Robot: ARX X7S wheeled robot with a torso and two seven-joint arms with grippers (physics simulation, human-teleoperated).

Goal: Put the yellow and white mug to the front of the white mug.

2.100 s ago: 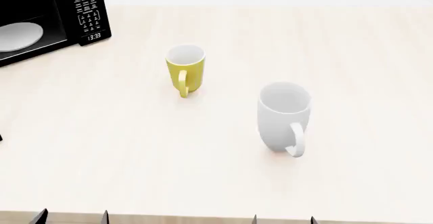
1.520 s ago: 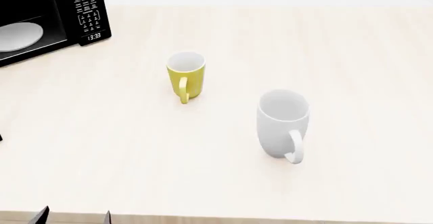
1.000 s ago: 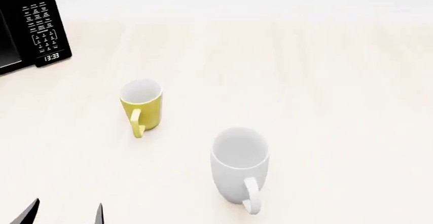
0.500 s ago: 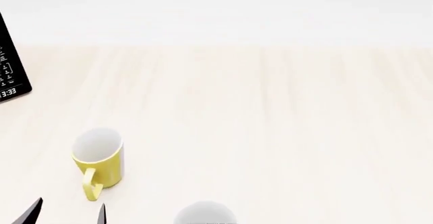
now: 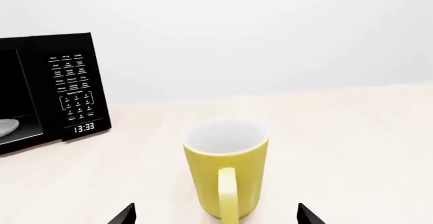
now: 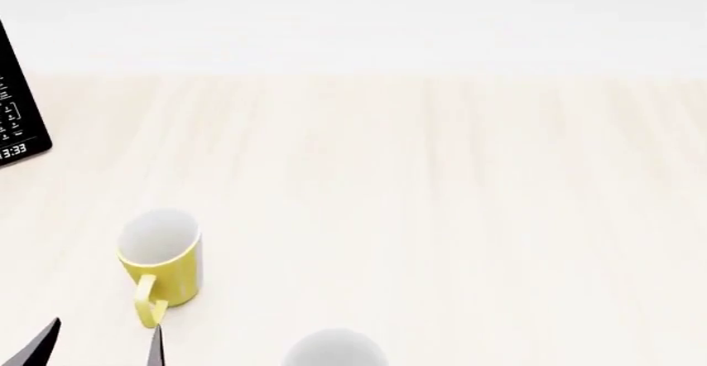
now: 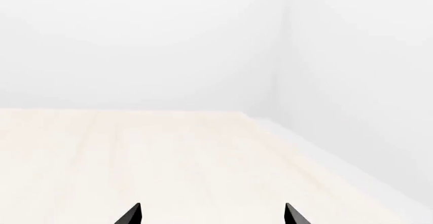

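The yellow and white mug [image 6: 164, 260] stands upright on the pale wooden table at the lower left of the head view, its yellow handle toward me. In the left wrist view the mug [image 5: 226, 176] sits straight ahead, handle facing the camera. My left gripper [image 6: 99, 345] [image 5: 215, 215] is open, its two dark fingertips spread wide just short of the mug, touching nothing. Only the rim of the white mug [image 6: 334, 351] shows at the bottom edge of the head view. My right gripper [image 7: 212, 215] is open and empty over bare table.
A black microwave [image 5: 47, 92] stands at the table's far left; its edge shows in the head view [image 6: 20, 109]. The table's right edge [image 7: 325, 158] runs beside a white wall.
The head view has shifted forward and right, so both mugs slid down and left in it. The left fingertips have edged slightly left near the yellow and white mug.
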